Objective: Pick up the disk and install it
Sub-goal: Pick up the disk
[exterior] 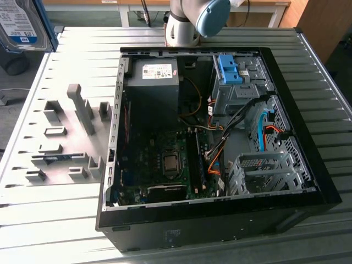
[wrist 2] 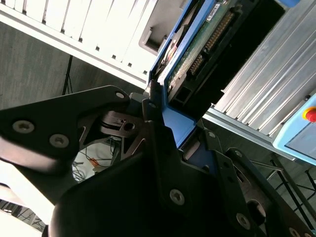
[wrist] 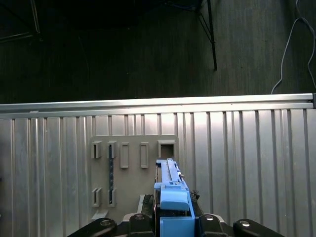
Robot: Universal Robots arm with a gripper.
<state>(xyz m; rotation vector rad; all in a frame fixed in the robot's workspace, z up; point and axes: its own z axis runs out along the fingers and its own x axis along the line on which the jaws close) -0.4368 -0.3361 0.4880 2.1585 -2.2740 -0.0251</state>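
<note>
Silver metal shows at the exterior view's upper left corner: the disk, label toward the camera, 1 blue rail along its edge, cut off by the picture's border. To its right on the slatted table lies a grey fixture plate with upright slots. Next comes the open computer case, lying on its side, with the power supply at the far end, the robot arm behind it, then a blue bracket atop a drive cage, and a second cage nearer the camera.

In both wrist views the gripper is clamped on the disk, its 2 dark fingers pressed against the blue rail from either side. The second wrist view shows the disk's green circuit board side. In the first wrist view the disk stands edge-on over the fixture plate, apart from it.
</note>
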